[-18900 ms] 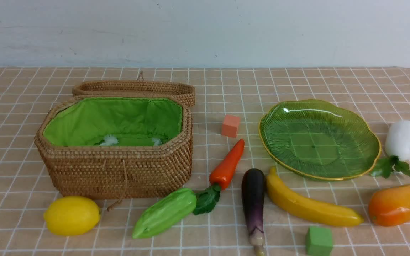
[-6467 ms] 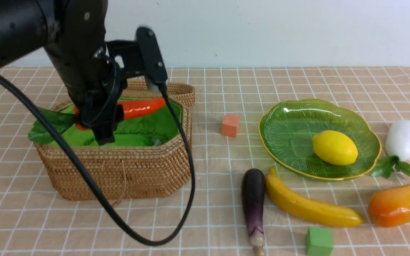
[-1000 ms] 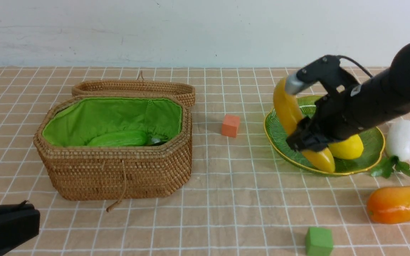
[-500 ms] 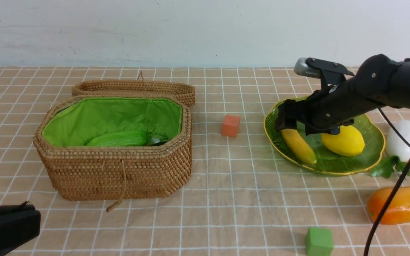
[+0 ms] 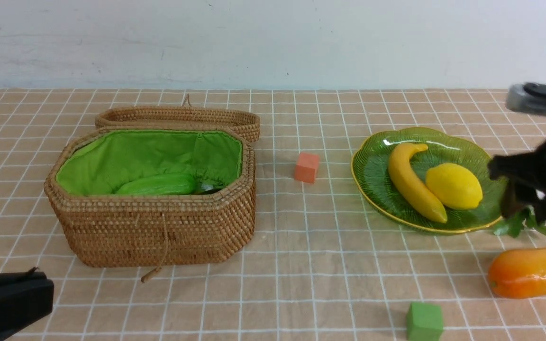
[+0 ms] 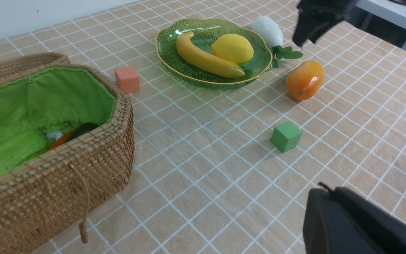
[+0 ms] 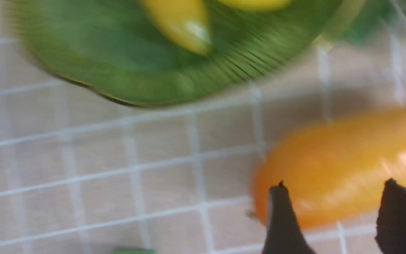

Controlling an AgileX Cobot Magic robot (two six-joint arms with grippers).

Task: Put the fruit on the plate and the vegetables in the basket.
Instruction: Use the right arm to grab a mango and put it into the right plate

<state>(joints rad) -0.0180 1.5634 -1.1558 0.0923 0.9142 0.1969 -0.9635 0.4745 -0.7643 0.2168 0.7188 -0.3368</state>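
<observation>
The left gripper [image 5: 40, 284] rests shut at the near left, in front of the basket [image 5: 159, 232] holding the gourd [image 5: 159, 184]. Banana [image 5: 413, 182] and lemon [image 5: 454, 186] lie on the plate [image 5: 372, 166]. The right gripper [image 7: 335, 183] hangs empty, jaws apart, near the mango [image 5: 529, 272], which lies on the cloth in front of the plate. It looks light, hard and glossy, so likely slippery: grip across its middle, not the rounded ends.

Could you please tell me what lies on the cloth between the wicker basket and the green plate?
Only a small orange cube, standing apart from both the basket and the plate; the front view shows it clearly.
</observation>
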